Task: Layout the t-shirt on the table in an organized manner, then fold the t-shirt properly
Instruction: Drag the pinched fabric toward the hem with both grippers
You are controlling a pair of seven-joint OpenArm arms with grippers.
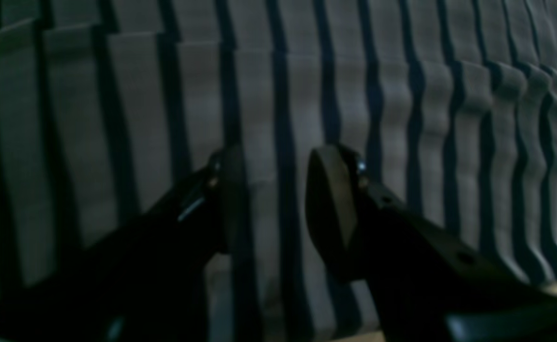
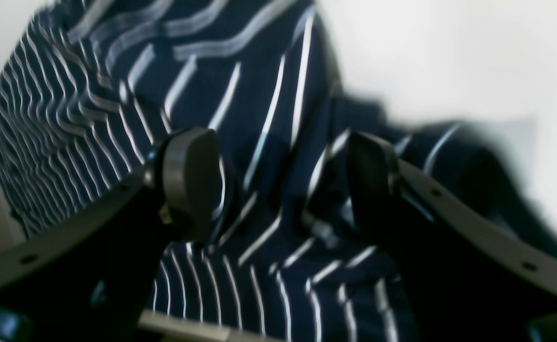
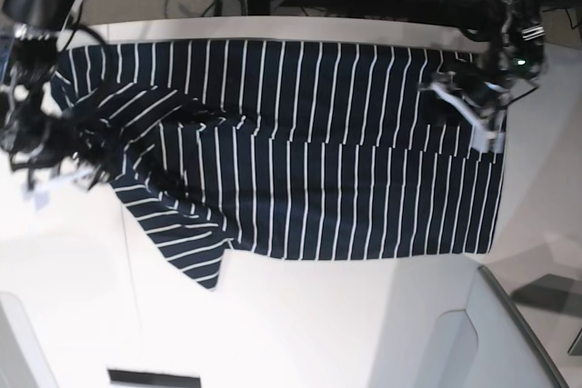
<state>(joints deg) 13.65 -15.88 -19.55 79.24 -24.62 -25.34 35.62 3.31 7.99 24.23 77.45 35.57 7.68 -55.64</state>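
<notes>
The soft short-sleeved fabric t-shirt (image 3: 300, 161) is dark navy, almost black, with thin white stripes all over it. The large smooth matte table (image 3: 300, 324) under it is plain white, and both black grippers have dark grey pads.

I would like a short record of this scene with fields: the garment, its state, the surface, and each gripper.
garment: t-shirt, dark navy with thin white stripes
state: mostly spread flat; the end near the right gripper is bunched and folded over
surface: white table
right gripper: jaws apart, over the bunched fabric
left gripper: jaws apart over flat striped cloth; nothing seen between them
</notes>
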